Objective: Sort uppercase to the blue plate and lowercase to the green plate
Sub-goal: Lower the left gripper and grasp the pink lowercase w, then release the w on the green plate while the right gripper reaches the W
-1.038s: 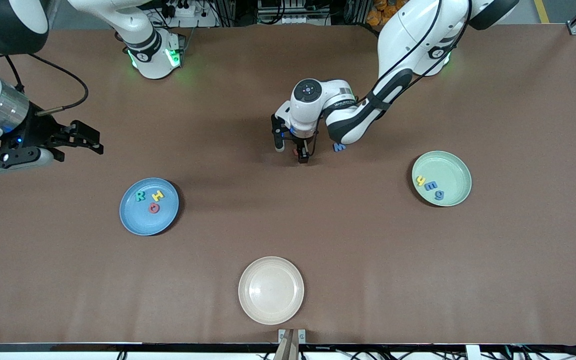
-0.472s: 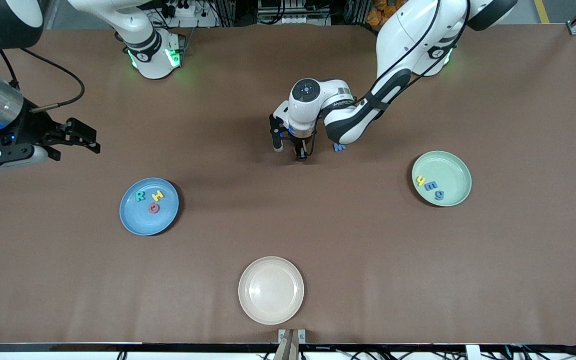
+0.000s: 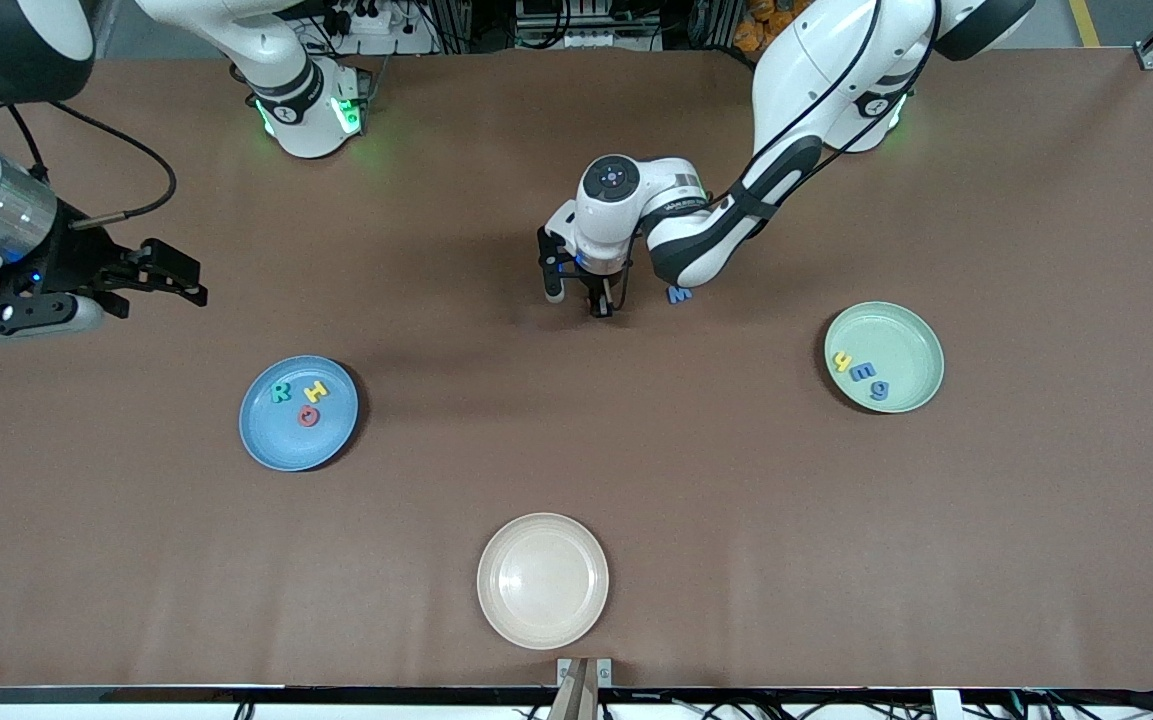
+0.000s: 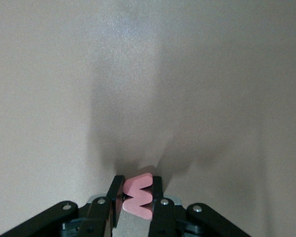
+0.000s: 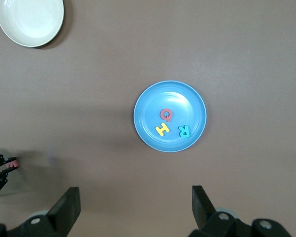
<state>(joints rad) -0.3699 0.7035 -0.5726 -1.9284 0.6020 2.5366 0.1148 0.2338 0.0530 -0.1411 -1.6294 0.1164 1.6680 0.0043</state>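
1. We saw the red w clamped between the two fingers of the left gripper; the fingers were closed tightly on it, and the letter lay flat between the pads.
2. The left gripper was low over the brown table, near the middle. We could not tell if the letter touched the table.
3. Just beside these fingers, toward the left arm's end of the table, the blue W lay flat on the table.
4. The green plate held three letters: the yellow h, the blue e-like piece and the blue g.
5. The blue plate held the teal R, the yellow H and the red Q.
6. The right gripper waited in the air above the right arm's end of the table, its fingers wide apart and holding nothing.
7. The beige plate lay nearest to the front camera.
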